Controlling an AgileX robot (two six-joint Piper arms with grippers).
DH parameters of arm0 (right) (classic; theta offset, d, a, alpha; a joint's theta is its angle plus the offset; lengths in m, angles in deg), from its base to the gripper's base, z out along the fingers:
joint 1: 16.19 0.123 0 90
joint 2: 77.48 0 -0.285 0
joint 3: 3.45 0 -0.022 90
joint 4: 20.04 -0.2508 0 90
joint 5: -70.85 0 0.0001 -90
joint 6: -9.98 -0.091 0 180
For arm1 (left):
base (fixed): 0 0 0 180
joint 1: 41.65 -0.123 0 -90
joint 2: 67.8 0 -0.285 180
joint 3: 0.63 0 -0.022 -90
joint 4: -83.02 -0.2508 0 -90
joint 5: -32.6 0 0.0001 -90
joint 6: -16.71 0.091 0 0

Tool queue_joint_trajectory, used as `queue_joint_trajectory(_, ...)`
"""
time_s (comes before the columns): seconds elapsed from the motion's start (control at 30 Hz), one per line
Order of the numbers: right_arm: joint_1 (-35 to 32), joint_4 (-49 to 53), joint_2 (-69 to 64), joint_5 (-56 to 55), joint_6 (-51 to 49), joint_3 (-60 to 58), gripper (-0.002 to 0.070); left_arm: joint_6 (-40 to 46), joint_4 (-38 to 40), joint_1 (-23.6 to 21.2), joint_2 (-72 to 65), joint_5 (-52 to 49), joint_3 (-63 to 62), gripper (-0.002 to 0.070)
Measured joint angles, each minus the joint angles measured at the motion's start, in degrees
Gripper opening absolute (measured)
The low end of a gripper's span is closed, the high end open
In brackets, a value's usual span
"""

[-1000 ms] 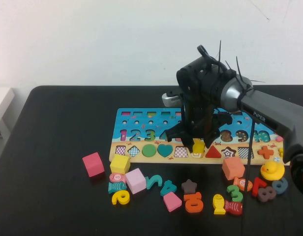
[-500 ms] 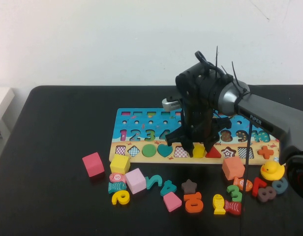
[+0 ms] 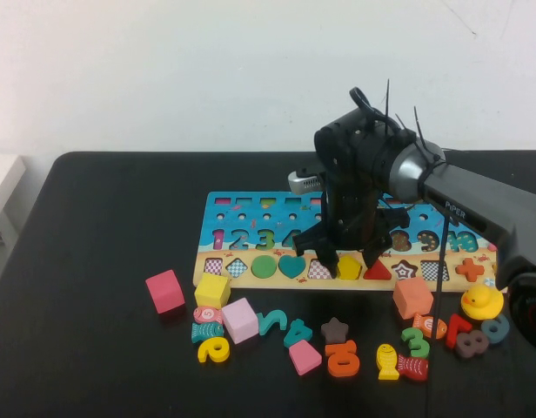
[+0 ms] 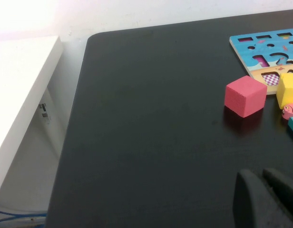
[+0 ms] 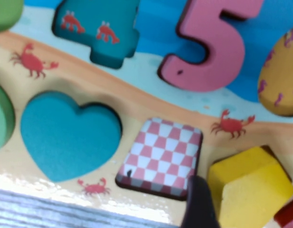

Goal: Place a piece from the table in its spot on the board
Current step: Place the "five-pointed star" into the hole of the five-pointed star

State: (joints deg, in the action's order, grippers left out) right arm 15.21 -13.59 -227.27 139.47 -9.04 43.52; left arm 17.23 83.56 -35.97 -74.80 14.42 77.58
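The puzzle board [image 3: 251,209] lies at the middle of the black table. A yellow pentagon piece [image 3: 349,266] sits in its slot in the board's front row, between a checkered empty slot [image 3: 320,269] and a red triangle [image 3: 378,270]. My right gripper [image 3: 349,259] hangs straight over it, jaws slightly apart on either side of the piece. In the right wrist view one dark finger [image 5: 199,204] stands beside the yellow piece [image 5: 251,190], which rests in its recess. My left gripper [image 4: 263,199] is shut and empty, high over bare table at the left, out of the high view.
Loose pieces lie in front of the board: a pink cube [image 3: 164,290], a yellow cube [image 3: 212,290], a light pink block [image 3: 240,320], an orange block [image 3: 412,297], a yellow duck [image 3: 482,302] and several numbers and fish. A white shelf [image 4: 18,95] stands off the table's left edge.
The right gripper came down with the yellow pentagon and set it into its slot. Its fingers have spread a little and the wrist has sunk slightly. The left arm has not moved.
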Motion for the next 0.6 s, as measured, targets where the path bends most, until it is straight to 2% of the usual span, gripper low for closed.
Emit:
queue_joint_trajectory(0.33,-0.04,1.46,0.0,1.04,0.0,0.26,0.0472,0.0,0.0,0.0,0.0,0.0,0.0,-0.0003)
queue_joint_trajectory(0.6,-0.04,0.95,0.0,1.31,0.24,6.48,0.0472,0.0,0.0,0.0,0.0,0.0,0.0,-0.0002)
